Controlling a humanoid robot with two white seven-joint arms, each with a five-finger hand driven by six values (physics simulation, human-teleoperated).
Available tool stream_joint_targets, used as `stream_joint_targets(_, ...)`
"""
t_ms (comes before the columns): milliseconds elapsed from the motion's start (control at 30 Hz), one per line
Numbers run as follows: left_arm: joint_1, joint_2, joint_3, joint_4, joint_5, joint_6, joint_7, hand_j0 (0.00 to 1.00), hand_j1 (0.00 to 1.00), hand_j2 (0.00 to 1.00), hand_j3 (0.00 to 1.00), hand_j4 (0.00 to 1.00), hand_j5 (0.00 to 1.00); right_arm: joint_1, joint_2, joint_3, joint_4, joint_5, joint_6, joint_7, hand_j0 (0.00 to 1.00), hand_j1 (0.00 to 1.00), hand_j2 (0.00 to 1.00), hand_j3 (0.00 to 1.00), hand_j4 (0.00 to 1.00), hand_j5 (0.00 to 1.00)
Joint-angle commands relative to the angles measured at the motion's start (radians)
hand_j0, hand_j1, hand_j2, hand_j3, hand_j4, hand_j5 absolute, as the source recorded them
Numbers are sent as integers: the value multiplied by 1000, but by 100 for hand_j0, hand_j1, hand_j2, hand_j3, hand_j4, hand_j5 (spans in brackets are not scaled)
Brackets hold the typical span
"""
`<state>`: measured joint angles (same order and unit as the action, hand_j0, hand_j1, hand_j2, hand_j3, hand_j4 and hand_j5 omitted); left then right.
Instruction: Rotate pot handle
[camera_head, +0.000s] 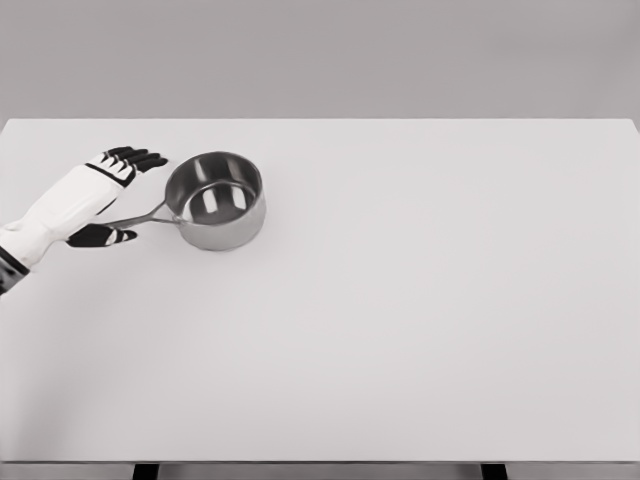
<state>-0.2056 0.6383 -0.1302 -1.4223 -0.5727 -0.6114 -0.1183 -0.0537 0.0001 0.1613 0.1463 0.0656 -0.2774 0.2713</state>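
A shiny steel pot (215, 200) stands upright on the white table (400, 300) at the left. Its thin handle (140, 217) points left and slightly toward me. My left hand (118, 196) hovers over the handle's outer end, with the dark fingers (135, 158) stretched out behind the handle and the thumb (103, 236) in front of it. The hand is open, and I cannot tell whether it touches the handle. The handle's tip is hidden under the palm. My right arm does not show.
The table's far edge runs just behind the pot and hand. Its left edge lies close to my left forearm (40, 225). Two dark table legs (146, 471) show at the bottom.
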Motion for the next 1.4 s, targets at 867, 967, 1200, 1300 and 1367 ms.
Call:
stream_joint_targets(867,-141,-11,-28,198,5,1,-3,100,100,100,100,100,100,0,0,0,-1,0,0,0,100,100,100,100,100,100)
stream_joint_targets(967,-133,0,-26,195,16,1,0,100,100,100,100,100,100,0,0,0,-1,0,0,0,100,100,100,100,100,100)
stream_joint_targets(1200,-15,317,-25,-219,490,1,8,100,100,100,100,100,100,0,0,0,-1,0,0,0,100,100,100,100,100,100)
stream_joint_targets(1300,-75,304,-170,-342,493,1,6,100,100,100,100,100,100,0,0,0,1,0,0,0,100,100,100,100,100,100)
stream_joint_targets(1367,-184,242,-379,-342,484,1,5,100,100,100,100,100,100,0,0,0,1,0,0,0,100,100,100,100,100,100)
